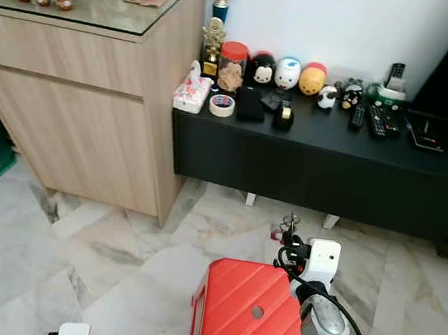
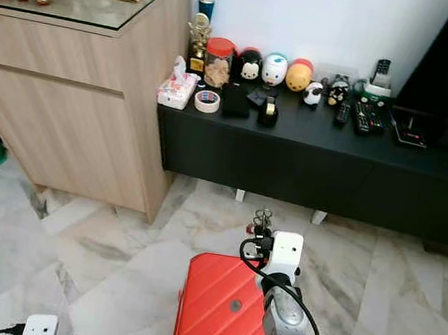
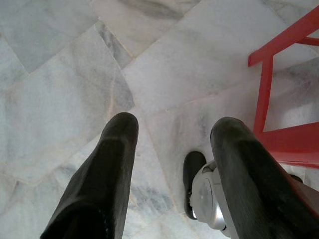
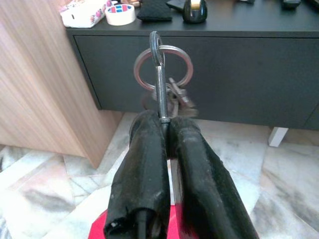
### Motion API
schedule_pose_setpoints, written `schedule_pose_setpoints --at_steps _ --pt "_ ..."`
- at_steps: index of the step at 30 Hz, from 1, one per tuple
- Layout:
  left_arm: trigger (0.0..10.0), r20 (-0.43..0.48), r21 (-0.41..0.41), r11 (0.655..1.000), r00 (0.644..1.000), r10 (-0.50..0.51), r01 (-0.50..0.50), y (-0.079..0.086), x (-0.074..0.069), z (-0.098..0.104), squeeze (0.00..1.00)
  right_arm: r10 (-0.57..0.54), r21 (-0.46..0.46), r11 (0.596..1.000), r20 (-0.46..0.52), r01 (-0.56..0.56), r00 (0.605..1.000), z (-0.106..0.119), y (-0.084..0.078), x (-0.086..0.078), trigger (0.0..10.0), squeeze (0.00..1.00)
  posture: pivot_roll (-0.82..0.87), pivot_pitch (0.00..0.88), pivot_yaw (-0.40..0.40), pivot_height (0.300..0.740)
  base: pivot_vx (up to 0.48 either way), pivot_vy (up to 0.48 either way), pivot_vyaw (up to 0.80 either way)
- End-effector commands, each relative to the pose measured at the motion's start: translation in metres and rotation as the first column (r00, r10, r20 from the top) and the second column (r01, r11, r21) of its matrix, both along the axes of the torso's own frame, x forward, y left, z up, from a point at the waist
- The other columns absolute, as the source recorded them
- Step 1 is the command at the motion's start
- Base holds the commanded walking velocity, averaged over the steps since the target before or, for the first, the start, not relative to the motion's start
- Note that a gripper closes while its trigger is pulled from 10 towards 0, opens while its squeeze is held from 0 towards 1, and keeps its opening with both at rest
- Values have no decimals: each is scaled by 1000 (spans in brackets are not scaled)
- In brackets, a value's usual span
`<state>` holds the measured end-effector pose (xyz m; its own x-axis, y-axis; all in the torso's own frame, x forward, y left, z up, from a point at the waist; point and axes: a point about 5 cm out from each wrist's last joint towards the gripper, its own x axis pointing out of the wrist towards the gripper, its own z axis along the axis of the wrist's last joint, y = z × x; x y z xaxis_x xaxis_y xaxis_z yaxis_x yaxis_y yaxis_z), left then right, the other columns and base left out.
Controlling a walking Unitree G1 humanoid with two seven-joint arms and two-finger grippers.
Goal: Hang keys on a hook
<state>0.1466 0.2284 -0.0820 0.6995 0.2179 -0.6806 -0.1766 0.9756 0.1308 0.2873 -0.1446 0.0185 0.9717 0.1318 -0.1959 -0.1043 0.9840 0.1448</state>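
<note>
One bunch of keys [image 4: 164, 84] is held upright by the right gripper [image 4: 167, 130], its two black fingers pressed together on the shaft of one key, with the split ring standing above the fingertips and the other keys hanging loosely behind it. In the head views the bunch [image 1: 289, 224] sits above the marble floor [image 1: 101, 234], in front of the low black cabinet [image 1: 322, 167].

Handling: the keys are judged light, rigid metal and smooth, so the pinched key could pivot or slip between the fingers if knocked. The present hold on the shaft leaves the ring free, which is the part to pass over a hook. The loose keys will probably swing as the arm moves.

The left gripper [image 3: 172, 144] hangs low over the floor tiles with its fingers spread wide and nothing between them; beside it stands a red frame [image 3: 279, 99].

Surroundings: a wooden sideboard [image 1: 86, 93] with a glass top stands to the left of the cabinet. The cabinet top carries a roll of tape [image 1: 222, 105], a tissue pack [image 1: 192, 94], small figurines and remote controls. No hook can be made out.
</note>
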Motion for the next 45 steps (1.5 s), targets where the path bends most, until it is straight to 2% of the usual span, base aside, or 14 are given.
schedule_pose_setpoints --at_steps 1,13,34,45 --pt "10000 -38 -7 1000 999 4 -4 -2 -7 -4 0 -16 -2 1000 6 16 1000 1 -4 -1 10000 0 59 0 -59 740 0 0 0" --pt "10000 -56 -20 1000 998 -9 8 -4 -8 -6 0 -47 -15 999 -11 47 999 -2 -7 -2 10000 0 50 0 -42 740 -150 0 0" --pt "10000 -33 -16 1000 999 5 -5 1 -1 -2 0 -60 -24 998 -6 60 998 5 -5 9 10000 0 81 0 -54 740 -354 0 0" --pt "10000 -25 -15 1000 1000 4 -5 1 1 -1 0 -94 -25 995 -9 93 996 5 -7 9 10000 0 77 0 -45 740 -364 0 0"
